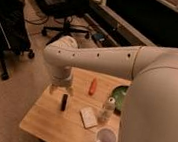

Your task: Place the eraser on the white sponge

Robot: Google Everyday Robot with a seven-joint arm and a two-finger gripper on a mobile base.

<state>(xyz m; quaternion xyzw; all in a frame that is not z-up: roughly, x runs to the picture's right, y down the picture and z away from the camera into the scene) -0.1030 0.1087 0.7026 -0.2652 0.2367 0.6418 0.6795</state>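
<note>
Tool (61,89): over left edge of counter (44,121), fingers spread, holding nothing, high above eraser (64,102) | eraser: flat on counter near left edge, ungripped | sponge (89,117): toward near edge, apart from eraser | step: pre-grasp, judged | next: descend, close across eraser's narrow width, lift, carry to sponge

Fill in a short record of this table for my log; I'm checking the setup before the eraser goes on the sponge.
gripper: over the table, fingers apart, holding nothing
eraser: lying on the table, well below the gripper
white sponge: flat on the table between eraser and bottle, nothing on it
other items: carrot, cup, green bowl
task state: eraser not yet on the sponge
</note>
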